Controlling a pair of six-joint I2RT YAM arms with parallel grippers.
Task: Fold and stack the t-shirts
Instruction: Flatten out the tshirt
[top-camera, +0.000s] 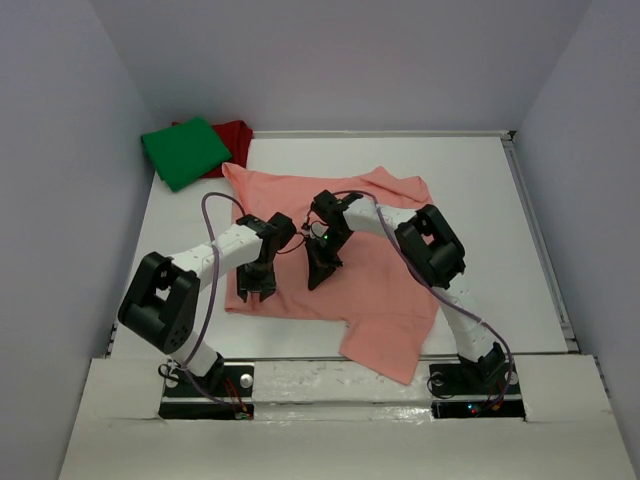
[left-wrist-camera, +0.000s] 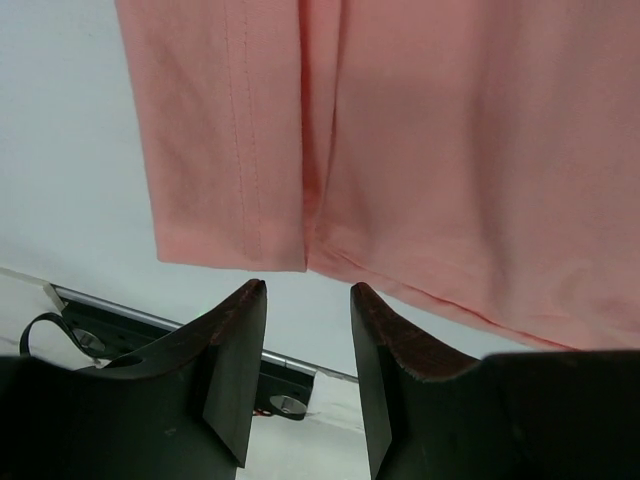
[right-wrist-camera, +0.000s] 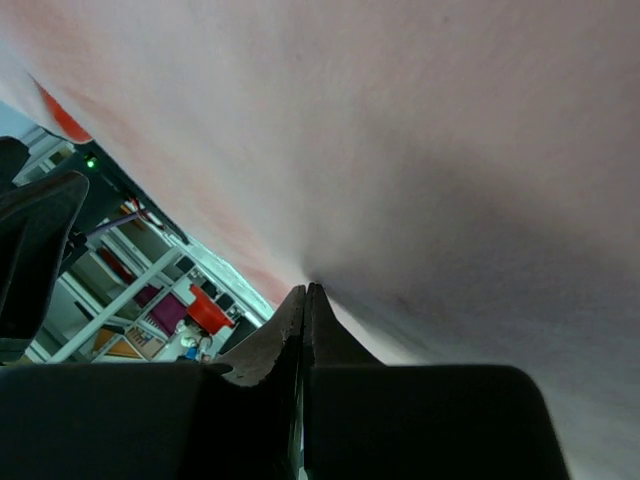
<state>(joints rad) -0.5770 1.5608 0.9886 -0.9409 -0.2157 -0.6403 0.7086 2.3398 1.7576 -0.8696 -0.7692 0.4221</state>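
Observation:
A salmon-pink t-shirt (top-camera: 375, 270) lies spread over the middle of the white table (top-camera: 500, 230), its left side folded in. One lower corner (top-camera: 390, 350) reaches the near edge. My left gripper (top-camera: 255, 292) points down at the shirt's near-left hem (left-wrist-camera: 235, 255). It is open (left-wrist-camera: 308, 290), with only bare table between its fingers. My right gripper (top-camera: 320, 275) stands on the middle of the shirt, shut (right-wrist-camera: 305, 288), with the fabric (right-wrist-camera: 420, 170) puckering at its tips. Folded at the far left corner are a green t-shirt (top-camera: 185, 150) and, partly under it, a dark red one (top-camera: 237, 135).
Grey walls close in the table on the left, back and right. A raised rim (top-camera: 535, 230) runs along its right side. The arm bases and a metal rail (left-wrist-camera: 300, 365) sit along the near edge. My two wrists are close together above the shirt.

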